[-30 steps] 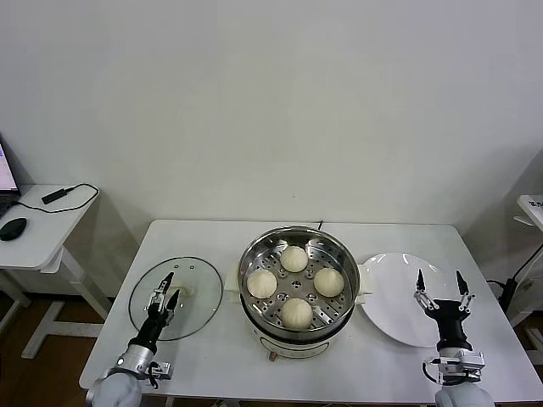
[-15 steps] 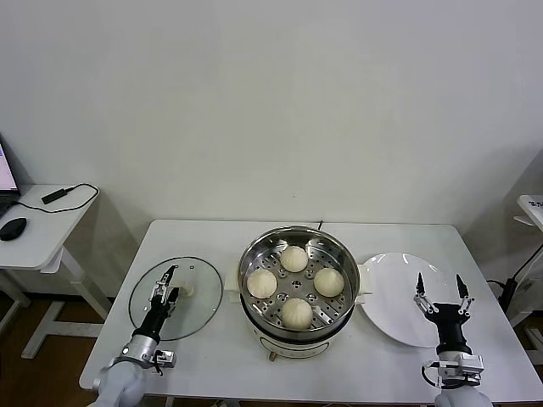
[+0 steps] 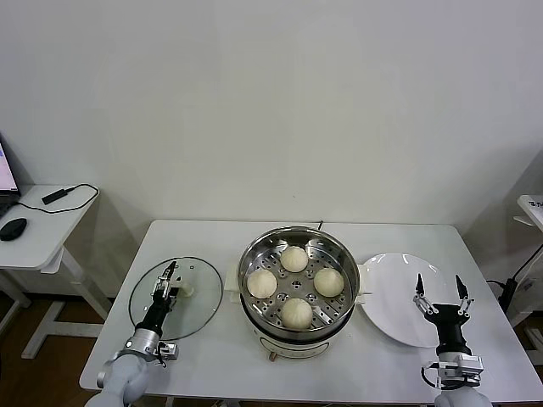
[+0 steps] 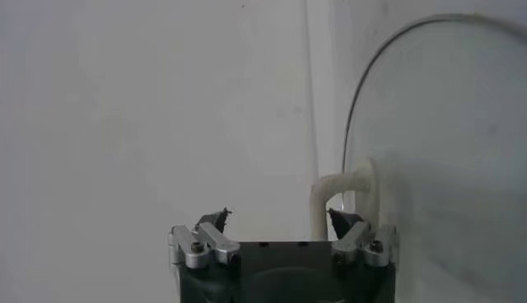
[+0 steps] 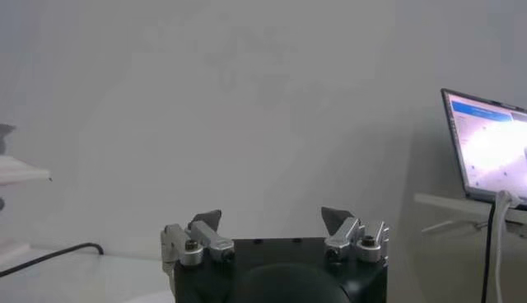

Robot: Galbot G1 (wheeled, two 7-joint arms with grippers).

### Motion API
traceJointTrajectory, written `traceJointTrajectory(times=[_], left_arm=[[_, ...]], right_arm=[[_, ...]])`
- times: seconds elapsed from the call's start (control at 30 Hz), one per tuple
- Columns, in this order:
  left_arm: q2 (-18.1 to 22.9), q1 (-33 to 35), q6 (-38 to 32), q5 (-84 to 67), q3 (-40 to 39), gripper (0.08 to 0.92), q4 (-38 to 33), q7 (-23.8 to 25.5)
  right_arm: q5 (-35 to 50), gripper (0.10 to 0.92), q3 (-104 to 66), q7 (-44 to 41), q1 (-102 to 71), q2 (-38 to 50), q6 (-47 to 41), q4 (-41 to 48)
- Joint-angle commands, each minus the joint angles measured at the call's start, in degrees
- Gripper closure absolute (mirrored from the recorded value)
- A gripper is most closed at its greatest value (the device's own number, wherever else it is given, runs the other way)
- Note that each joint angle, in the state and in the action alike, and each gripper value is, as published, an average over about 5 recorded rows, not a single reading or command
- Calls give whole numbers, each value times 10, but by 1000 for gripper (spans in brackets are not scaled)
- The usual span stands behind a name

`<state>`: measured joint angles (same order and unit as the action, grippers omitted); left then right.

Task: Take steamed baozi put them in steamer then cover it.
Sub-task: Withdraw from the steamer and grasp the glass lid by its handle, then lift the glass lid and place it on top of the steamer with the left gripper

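Note:
Several cream-white baozi (image 3: 294, 259) lie on the perforated tray inside the steel steamer (image 3: 254, 254) at the table's middle. The glass cover (image 3: 199, 284) lies flat on the table left of the steamer. Its white handle (image 3: 183, 290) (image 4: 342, 185) sits at its centre. My left gripper (image 3: 167, 275) (image 4: 278, 218) hovers low over the cover, open, with the handle just beside one fingertip (image 4: 336, 218). My right gripper (image 3: 439, 281) (image 5: 272, 216) points forward above the near edge of the white plate (image 3: 390, 280), open and holding nothing.
The white plate is bare and touches the steamer's right handle. A side desk (image 3: 34, 237) with a mouse (image 3: 13, 227) and a cable stands left of the table. A laptop (image 5: 490, 148) shows in the right wrist view.
My left gripper has slid a little farther over the cover toward its handle, and its fingers are still wide open. The right gripper has sunk a touch.

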<state>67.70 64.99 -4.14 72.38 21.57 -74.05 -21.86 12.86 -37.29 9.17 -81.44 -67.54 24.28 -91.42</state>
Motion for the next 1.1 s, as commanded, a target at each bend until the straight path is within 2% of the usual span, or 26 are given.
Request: traceJointTrajectory(times=[0.03, 0.57, 0.67, 0.8, 1.1], left_arm=[[1, -9, -3, -7, -5, 276, 18, 6], [6, -13, -3, -24, -6, 743, 23, 9], [3, -11, -4, -39, -7, 802, 20, 10], [-2, 7, 0, -71, -3, 811, -26, 15], [-26, 60, 27, -94, 71, 811, -208, 45]], right_arm=[[-1, 203, 0, 0, 1, -1, 0, 0], [-6, 203, 2, -2, 2, -6, 2, 1], [-6, 203, 2, -1, 2, -6, 2, -1], [-7, 203, 3, -1, 2, -6, 1, -6], [-10, 203, 7, 0, 6, -6, 0, -6]])
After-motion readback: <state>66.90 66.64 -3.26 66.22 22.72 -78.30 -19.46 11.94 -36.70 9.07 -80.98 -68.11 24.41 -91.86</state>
